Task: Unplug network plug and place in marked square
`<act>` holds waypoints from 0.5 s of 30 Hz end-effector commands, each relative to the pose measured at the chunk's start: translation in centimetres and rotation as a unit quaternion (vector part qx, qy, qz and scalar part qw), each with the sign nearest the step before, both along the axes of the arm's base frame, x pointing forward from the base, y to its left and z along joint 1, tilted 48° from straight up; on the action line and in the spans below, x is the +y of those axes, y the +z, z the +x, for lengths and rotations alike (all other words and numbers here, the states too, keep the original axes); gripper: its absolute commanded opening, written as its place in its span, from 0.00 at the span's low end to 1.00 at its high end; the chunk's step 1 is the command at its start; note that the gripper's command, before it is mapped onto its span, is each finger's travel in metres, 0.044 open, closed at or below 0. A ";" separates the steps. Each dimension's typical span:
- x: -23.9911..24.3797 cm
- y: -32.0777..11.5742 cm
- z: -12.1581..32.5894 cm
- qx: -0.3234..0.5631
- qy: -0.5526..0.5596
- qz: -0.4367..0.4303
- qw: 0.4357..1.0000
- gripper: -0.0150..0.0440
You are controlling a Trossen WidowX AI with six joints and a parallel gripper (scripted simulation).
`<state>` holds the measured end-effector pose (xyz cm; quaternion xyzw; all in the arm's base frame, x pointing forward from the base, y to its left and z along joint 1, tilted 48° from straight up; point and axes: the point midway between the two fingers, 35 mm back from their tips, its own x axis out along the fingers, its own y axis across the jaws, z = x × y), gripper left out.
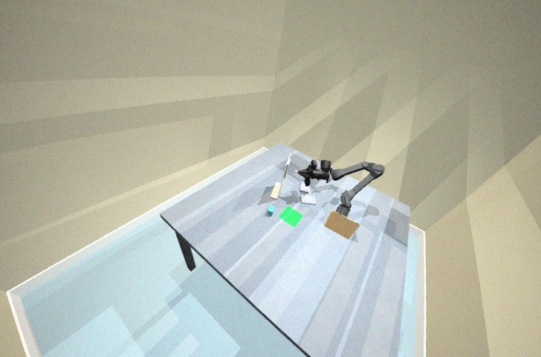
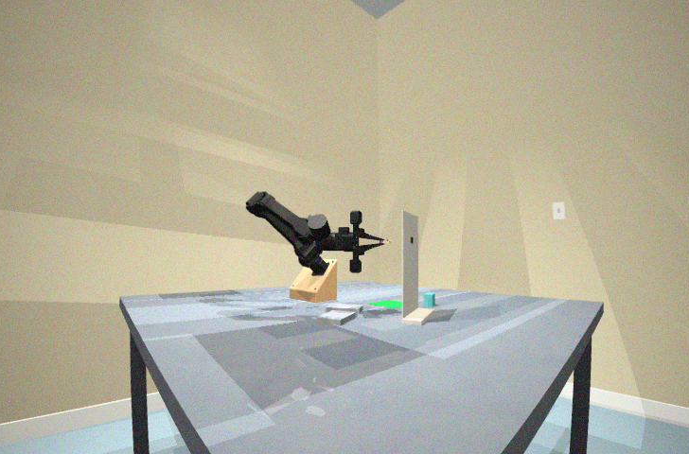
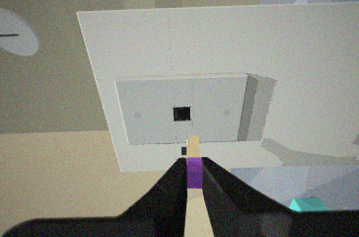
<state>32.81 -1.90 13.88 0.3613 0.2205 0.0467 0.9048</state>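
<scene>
My gripper [image 1: 299,172] [image 2: 380,242] [image 3: 192,164] is shut on the plug [image 2: 387,241] [image 3: 193,145], which has a beige front and a purple part between the fingertips. The plug points at the upright panel [image 2: 409,278] [image 3: 306,44] and is out of the socket [image 3: 181,114]. A gap shows between its tip and the panel. The socket is a dark square opening in a raised plate [image 3: 153,99]. The thin tab cannot be made out clearly. The green marked square [image 1: 290,216] [image 2: 386,304] lies flat on the table, well below the gripper.
A teal block [image 1: 271,210] [image 2: 430,299] [image 3: 308,204] stands near the green square. The panel's beige foot [image 1: 276,190] [image 2: 417,316] rests on the table. Two low white blocks [image 1: 308,199] [image 2: 339,317] lie below the arm. The arm's wooden base [image 1: 342,224] [image 2: 326,286] is beyond them.
</scene>
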 end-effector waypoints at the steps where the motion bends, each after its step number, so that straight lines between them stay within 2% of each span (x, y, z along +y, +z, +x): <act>1: 0.0 0.0 0.0 0.000 0.000 0.000 1.000 0.25; 15: 3.2 2.9 -1.1 0.000 0.002 0.000 1.000 0.25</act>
